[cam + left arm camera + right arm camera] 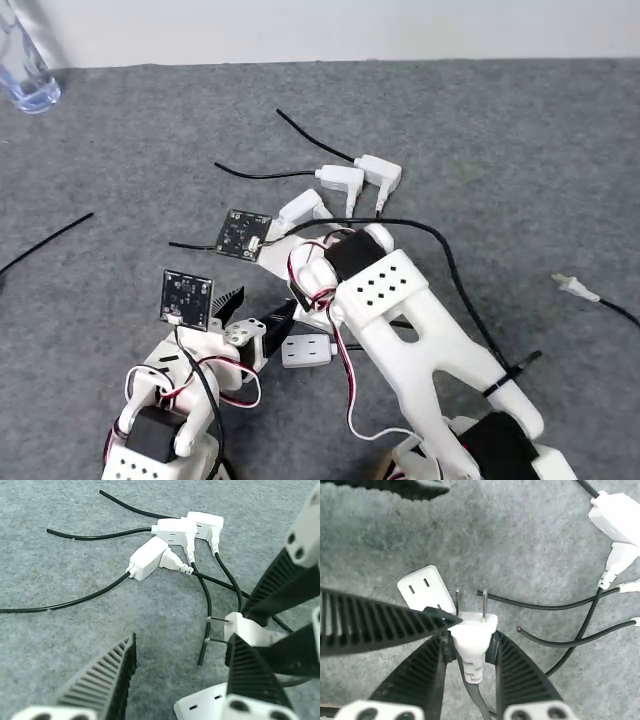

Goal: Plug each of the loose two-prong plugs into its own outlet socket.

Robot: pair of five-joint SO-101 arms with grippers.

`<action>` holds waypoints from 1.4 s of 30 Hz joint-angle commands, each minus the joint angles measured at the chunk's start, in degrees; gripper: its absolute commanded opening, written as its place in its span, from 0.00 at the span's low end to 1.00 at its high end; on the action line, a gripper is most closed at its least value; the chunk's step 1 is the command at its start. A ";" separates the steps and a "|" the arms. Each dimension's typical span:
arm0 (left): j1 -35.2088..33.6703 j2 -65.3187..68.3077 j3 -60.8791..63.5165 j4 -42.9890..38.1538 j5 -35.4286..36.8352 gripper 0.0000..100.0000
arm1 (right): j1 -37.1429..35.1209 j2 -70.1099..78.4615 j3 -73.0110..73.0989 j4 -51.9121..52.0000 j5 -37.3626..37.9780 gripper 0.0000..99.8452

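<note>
Right wrist view: with right fingers (520, 675) squeezing the plug (470, 635) and left fingers (110, 680) spread apart, line its prongs up with the socket (425, 590) slots, push straight.

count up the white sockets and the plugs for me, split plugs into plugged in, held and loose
outlet sockets: 4
plugs already in a socket: 3
held plug, in the right gripper: 1
loose plug, lying off to the side: 1
total: 9
</note>
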 commanded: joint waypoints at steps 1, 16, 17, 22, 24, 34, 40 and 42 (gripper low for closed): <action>0.00 -0.97 -0.57 -1.41 0.62 0.28 | -0.84 -0.66 -3.78 1.80 -0.62 0.01; 0.00 -0.97 -0.48 -1.32 0.62 0.28 | -6.64 -8.75 -3.43 7.25 -2.81 0.01; 0.00 -0.97 -0.48 -1.23 0.62 0.28 | -6.64 -8.84 -3.34 7.25 -2.81 0.01; 0.00 -0.97 -0.48 -1.23 0.53 0.28 | -6.37 -8.92 -3.34 7.25 -2.81 0.01; 0.00 -0.88 -0.48 -1.23 0.53 0.28 | -6.37 -9.36 -3.43 7.08 -2.81 0.01; -0.09 -0.88 -0.48 -1.14 0.44 0.28 | -6.73 -9.54 -3.87 6.55 -4.75 0.01; -0.09 -0.88 -0.40 -1.14 0.44 0.28 | -6.73 -9.54 -5.19 6.81 -4.84 0.01; -0.09 -0.88 -0.40 -1.14 0.44 0.28 | -6.73 -9.54 -6.59 7.16 -4.84 0.01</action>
